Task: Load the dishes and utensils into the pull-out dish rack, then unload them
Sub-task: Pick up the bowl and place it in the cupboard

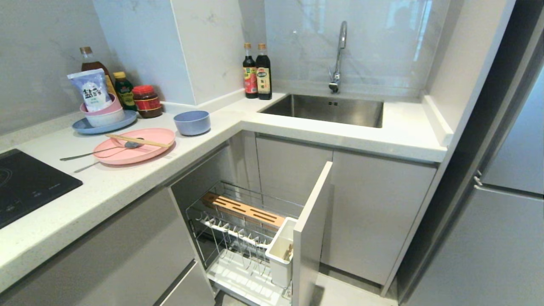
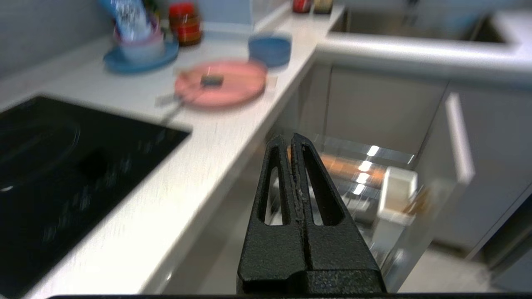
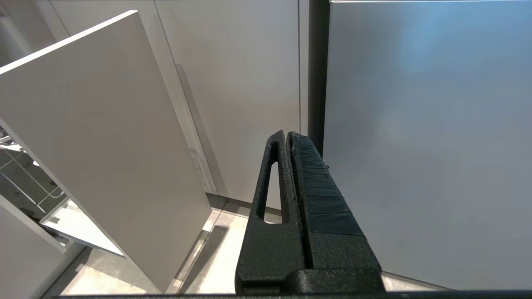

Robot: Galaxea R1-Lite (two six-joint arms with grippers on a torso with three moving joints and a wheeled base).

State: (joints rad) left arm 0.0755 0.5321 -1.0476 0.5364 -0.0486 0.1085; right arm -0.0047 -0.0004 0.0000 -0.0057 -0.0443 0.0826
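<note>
Two dishes sit on the counter (image 1: 127,178) near its front edge: matte pink plate (image 1: 135,145), round & flat, w/ wooden chopsticks (image 1: 137,140) laid across it and slim metal spoon (image 1: 100,151) resting on it, handle overhanging toward the cooktop (image 1: 25,182). Periwinkle bowl (image 1: 192,122) just beside plate, nearer the counter's inner corner. Pull-out dish rack (image 1: 250,238) stands open below, chrome wire, wood strip, white utensil box. Left gripper (image 2: 293,141) fingers together, holding nothing, short of the rack. Right gripper (image 3: 286,137) fingers together, low by cabinet fronts.
</note>
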